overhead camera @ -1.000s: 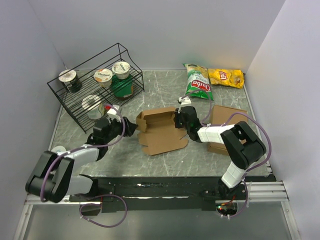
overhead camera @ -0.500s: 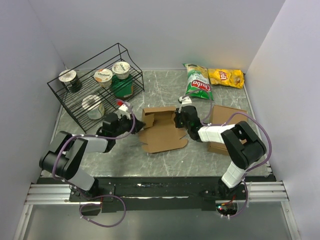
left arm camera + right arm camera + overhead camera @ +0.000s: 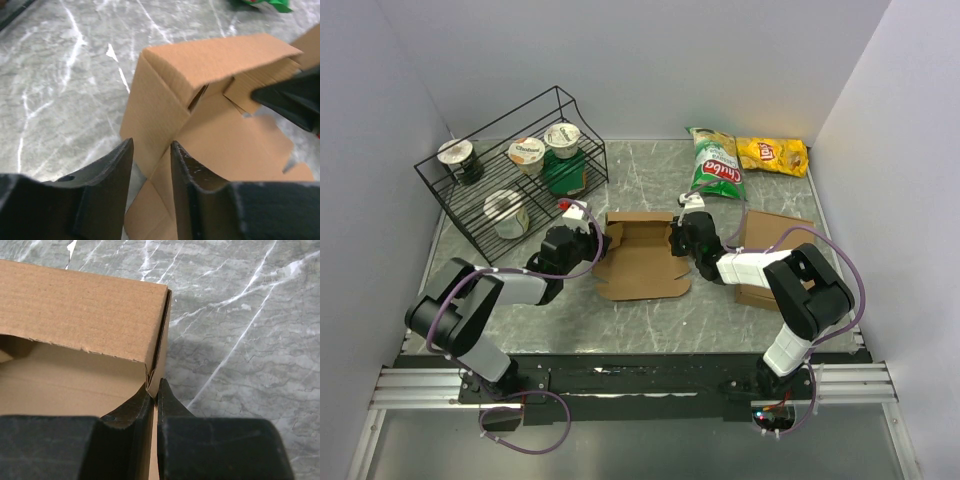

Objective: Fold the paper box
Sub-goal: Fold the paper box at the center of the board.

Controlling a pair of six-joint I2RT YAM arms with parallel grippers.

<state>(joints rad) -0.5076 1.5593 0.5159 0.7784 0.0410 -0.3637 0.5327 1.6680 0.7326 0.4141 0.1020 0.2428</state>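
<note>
Though low, right gripper (image 3: 156, 391) on box (image 3: 642, 265)

Robot lab test cell: blank white walls (image 3: 650, 60) enclose a marble-patterned table (image 3: 650, 170).

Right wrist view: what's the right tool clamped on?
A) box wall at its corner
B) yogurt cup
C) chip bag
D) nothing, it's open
A: the right tool is pinched shut on the paper box, its fingers meeting on the upright wall right at the corner.
</note>
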